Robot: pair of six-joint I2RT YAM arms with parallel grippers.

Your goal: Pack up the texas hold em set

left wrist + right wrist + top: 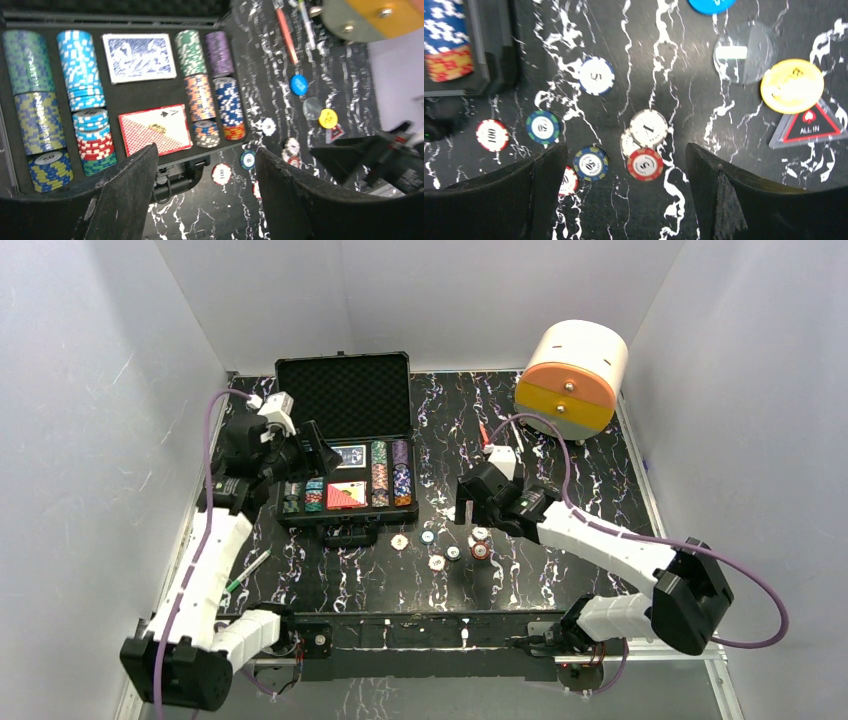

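Left pincer (205, 162) wide over the case (343, 398); right pincer (625, 150) wide above loose chips (648, 128); cylinder (572, 365) stands behind.

Under the right gripper (624, 150), loose chips (645, 163) lie between its fingers (514, 200); the bare table (684, 90) ahead is passable. The case (499, 60) corner stands ahead of one finger.

You have black marbled table (450, 410). Open case (343, 395) on far left half. Loose chips (453, 552) scattered just in front of it. Cylinder (572, 375) in far right corner, pens (286, 30) nearby. Blue, clear, yellow buttons (791, 86) near chips, "ALL IN" triangle (811, 125) beside yellow one.
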